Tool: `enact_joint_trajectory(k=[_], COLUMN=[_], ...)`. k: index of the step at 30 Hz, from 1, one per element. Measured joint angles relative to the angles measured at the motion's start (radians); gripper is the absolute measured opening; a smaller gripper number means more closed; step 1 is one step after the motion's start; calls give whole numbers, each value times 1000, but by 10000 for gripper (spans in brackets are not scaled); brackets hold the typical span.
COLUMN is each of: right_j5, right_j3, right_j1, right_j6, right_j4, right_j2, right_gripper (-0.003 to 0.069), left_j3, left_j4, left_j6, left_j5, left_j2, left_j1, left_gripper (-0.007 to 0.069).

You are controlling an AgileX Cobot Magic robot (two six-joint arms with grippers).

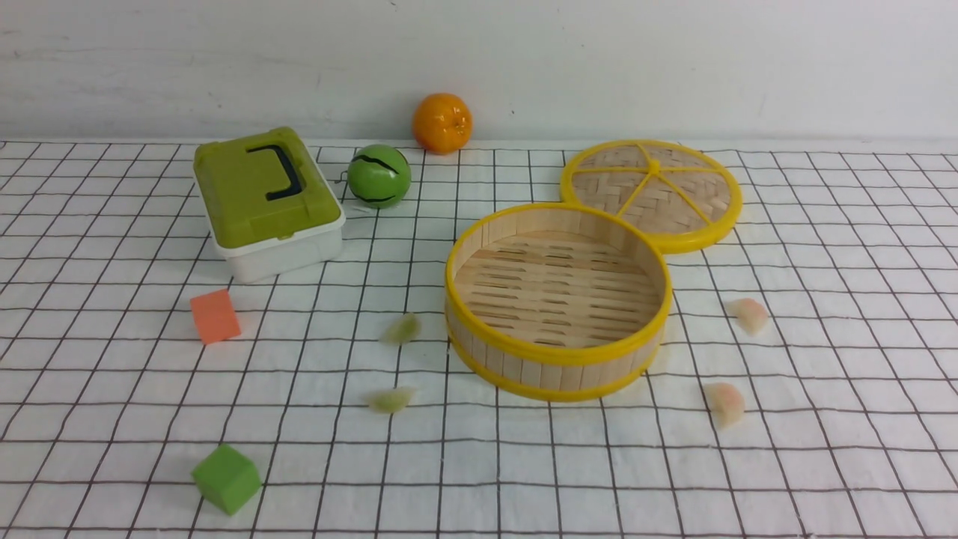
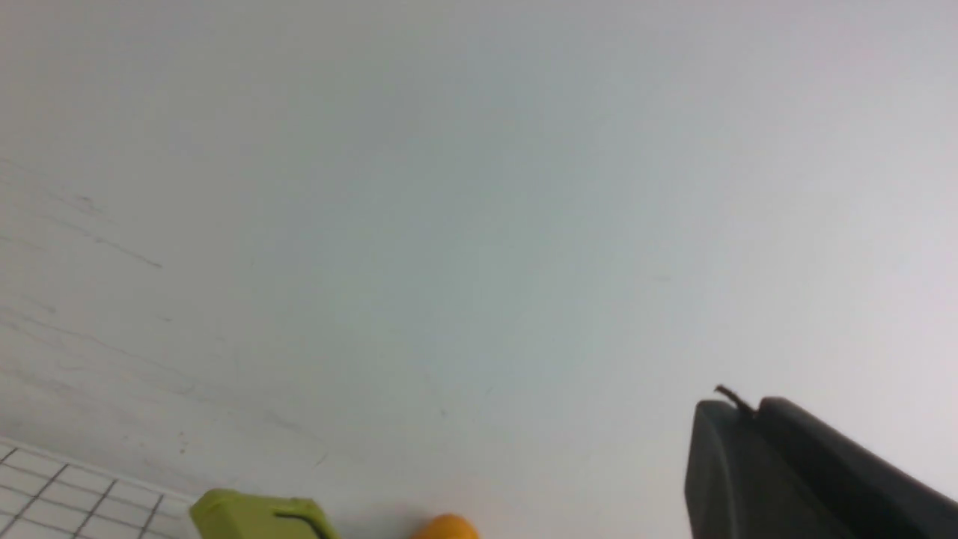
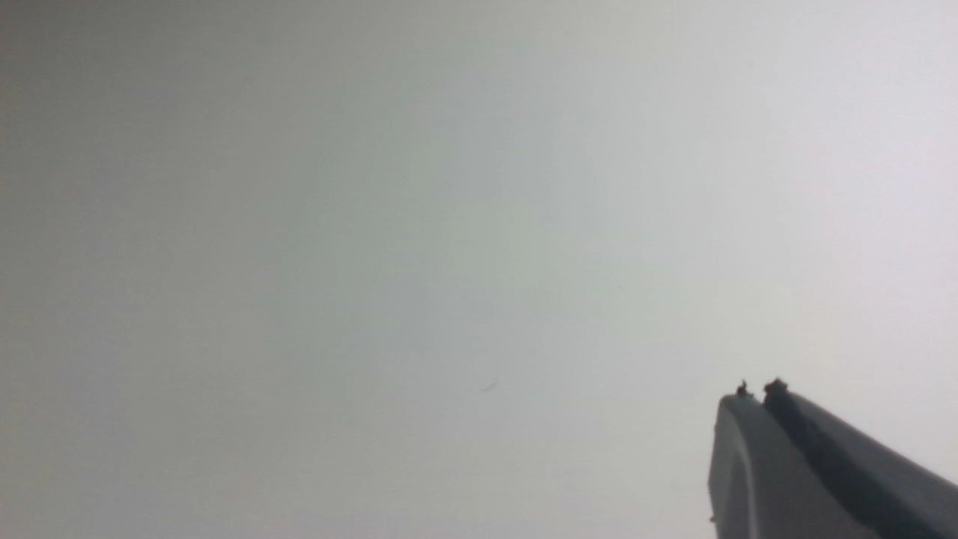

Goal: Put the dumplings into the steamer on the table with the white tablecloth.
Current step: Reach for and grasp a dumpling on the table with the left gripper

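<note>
The steamer (image 1: 557,358), a round bamboo basket with yellow rims, stands empty at the middle of the white tablecloth (image 1: 823,449). Two pale green dumplings (image 1: 402,329) (image 1: 390,400) lie just left of it. Two pale pink dumplings (image 1: 749,315) (image 1: 724,403) lie to its right. Neither arm shows in the front view. My left gripper (image 2: 741,408) points at the bare wall, its jaws pressed together with nothing between them. My right gripper (image 3: 756,393) is likewise shut and empty, facing the wall.
The woven lid (image 1: 652,191) leans flat behind the steamer. A green-lidded box (image 1: 266,201), a green ball (image 1: 379,176) and an orange (image 1: 442,123) sit at the back left. An orange cube (image 1: 215,316) and a green cube (image 1: 226,477) lie front left.
</note>
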Motion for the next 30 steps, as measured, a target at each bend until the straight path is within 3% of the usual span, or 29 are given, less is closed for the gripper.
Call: enact_joint_trajectory(k=[7, 9, 12, 14, 18, 22, 27, 30], right_j5=[590, 769, 896, 1018, 1115, 1181, 1144, 1120], right_j3=[-241, -253, -253, -253, -253, -253, -254, -254], right_j1=[0, 0, 0, 0, 0, 16, 71, 101], right_j6=[-60, -65, -65, -94, -232, -517, -815, -898], right_j4=[-83, -81, -41, 47, 123, 301, 506, 547], right_j2=[255, 347, 416, 488, 564, 658, 697, 702], right_gripper=[-6, -4, -4, -1, 0, 1, 3, 3], left_j3=[-283, -337, -391, -453, -528, -677, -883, -976], left_j4=[97, 58, -9, -97, -199, -274, -276, -258], left_j6=[-6, -7, 13, 93, 214, 377, 447, 458], left_j5=[249, 367, 494, 630, 764, 969, 1078, 1098], left_j2=[371, 489, 598, 698, 836, 1110, 1389, 1514], left_j1=[0, -10, -51, -123, -212, -297, -320, -320], left_gripper=[-13, -13, -13, -13, -13, -13, -13, -13])
